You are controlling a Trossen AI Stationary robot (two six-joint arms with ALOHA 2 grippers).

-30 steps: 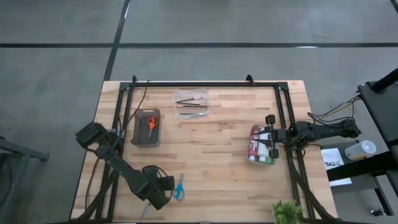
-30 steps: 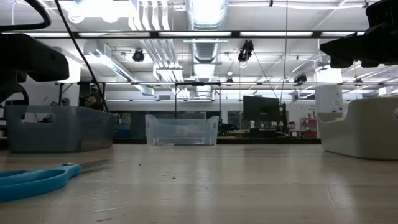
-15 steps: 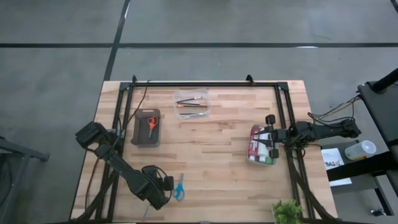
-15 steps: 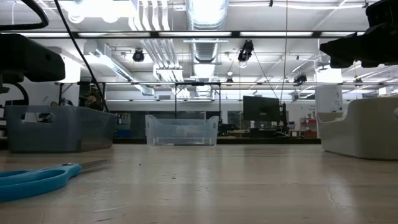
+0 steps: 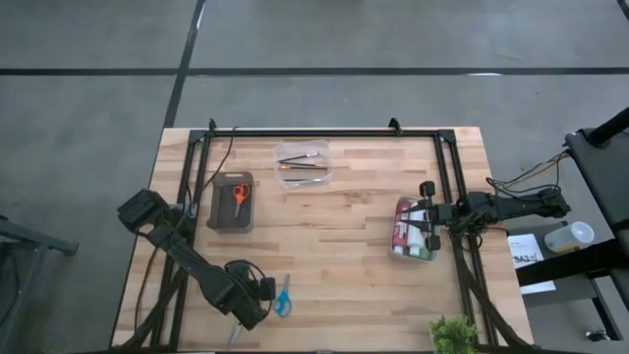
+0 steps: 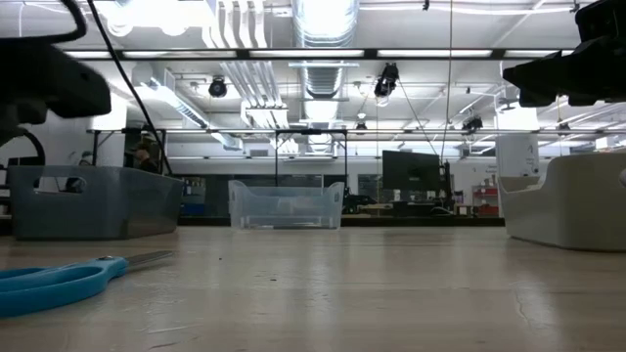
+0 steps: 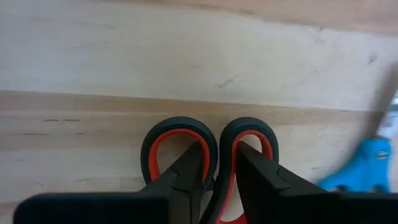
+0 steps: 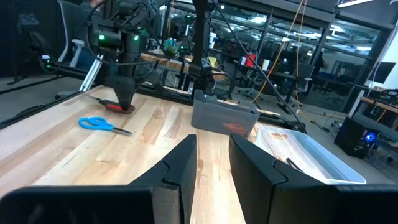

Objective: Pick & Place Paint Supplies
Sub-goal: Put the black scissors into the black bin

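Paint bottles [image 5: 405, 236] lie in the white bin [image 5: 397, 205] at the tabletop's [image 5: 344, 256] right edge, under the right tool [image 5: 429, 214], whose fingers are spread and empty. Brushes [image 5: 303, 163] are seen in the clear tray [image 5: 279, 150]. The left tool [image 7: 221, 158] is pressed onto red-handled scissors [image 7: 180, 126]. Its arm has shifted slightly, so no paint supply has been advanced. The scissors' blades are in view.

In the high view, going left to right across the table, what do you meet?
Left gripper and grey bin holding orange scissors → blue scissors → clear tray with brushes → paint bottles → right gripper.
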